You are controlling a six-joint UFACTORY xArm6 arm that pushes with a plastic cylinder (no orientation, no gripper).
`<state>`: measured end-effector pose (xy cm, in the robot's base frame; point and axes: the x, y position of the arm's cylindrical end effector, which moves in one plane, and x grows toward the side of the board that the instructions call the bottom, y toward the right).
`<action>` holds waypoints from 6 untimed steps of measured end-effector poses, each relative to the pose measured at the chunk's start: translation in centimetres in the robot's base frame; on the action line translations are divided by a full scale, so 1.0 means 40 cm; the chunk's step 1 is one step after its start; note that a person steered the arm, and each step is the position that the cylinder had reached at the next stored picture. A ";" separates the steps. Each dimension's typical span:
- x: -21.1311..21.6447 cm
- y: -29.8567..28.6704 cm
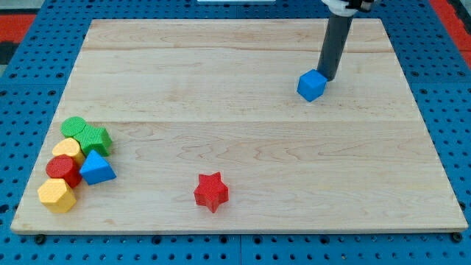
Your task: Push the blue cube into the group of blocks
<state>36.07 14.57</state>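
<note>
The blue cube lies on the wooden board in the view's upper right. My tip stands just to the cube's upper right, touching or almost touching it. The group of blocks sits at the view's lower left: a green round block, a green star-like block, a yellow block, a red round block, a blue triangular block and a yellow hexagonal block. They lie packed against each other.
A red star lies alone near the board's bottom edge, at the view's middle. The wooden board rests on a blue pegboard surface.
</note>
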 end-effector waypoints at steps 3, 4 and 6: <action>0.203 -0.328; 0.267 -0.446; 0.347 -0.505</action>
<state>49.97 -5.65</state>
